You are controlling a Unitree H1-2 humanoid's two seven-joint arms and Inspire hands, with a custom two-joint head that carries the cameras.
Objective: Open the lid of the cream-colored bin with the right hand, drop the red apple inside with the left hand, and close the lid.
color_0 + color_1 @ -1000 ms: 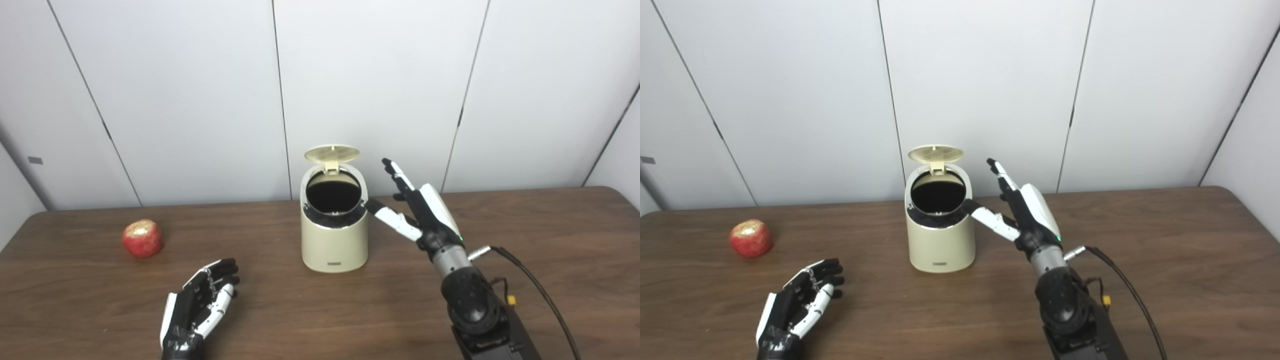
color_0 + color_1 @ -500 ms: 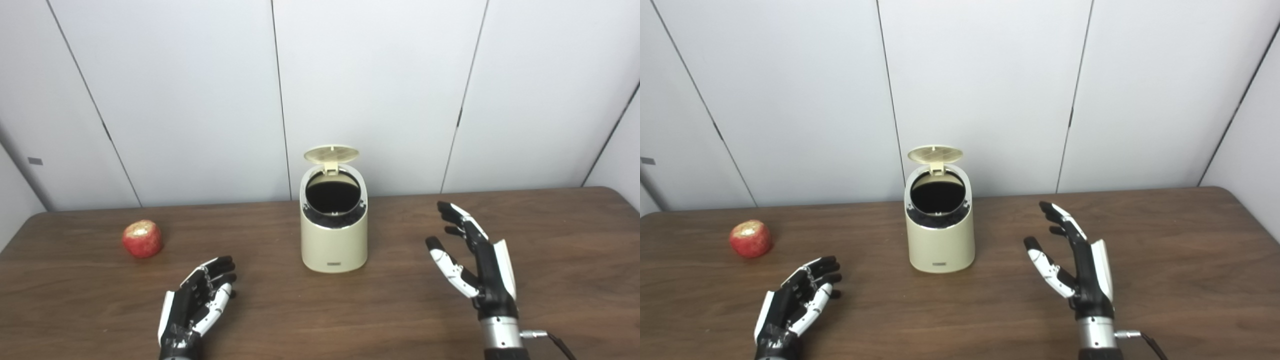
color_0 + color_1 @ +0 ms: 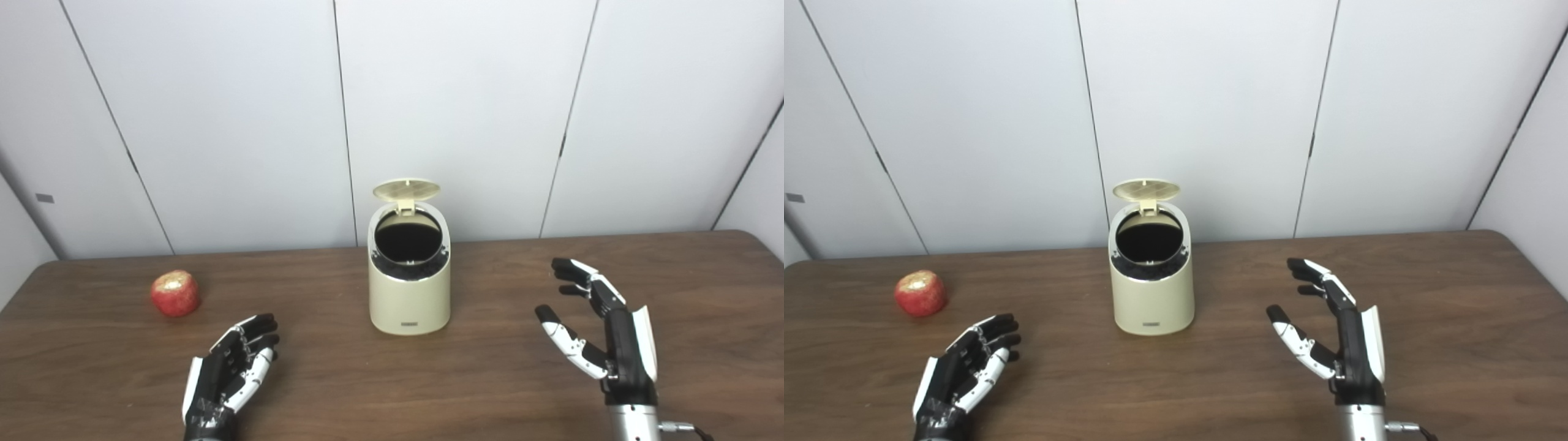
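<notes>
The cream-colored bin (image 3: 408, 294) stands mid-table with its round lid (image 3: 406, 188) flipped up at the back, showing a dark inside. A red apple (image 3: 175, 293) with a pale top lies on the table far to the bin's left. My left hand (image 3: 228, 373) hovers near the front edge, below and right of the apple, fingers apart and holding nothing. Well to the right of the bin, apart from it, my right hand (image 3: 603, 334) is raised with fingers and thumb spread, empty.
The brown wooden table (image 3: 478, 386) runs across the view, its right back corner at the picture's edge. White wall panels (image 3: 245, 110) stand close behind the bin.
My right hand has drawn back from beside the bin's rim to the front right and lowered. The left hand has slid slightly left. Bin and apple have not moved.
</notes>
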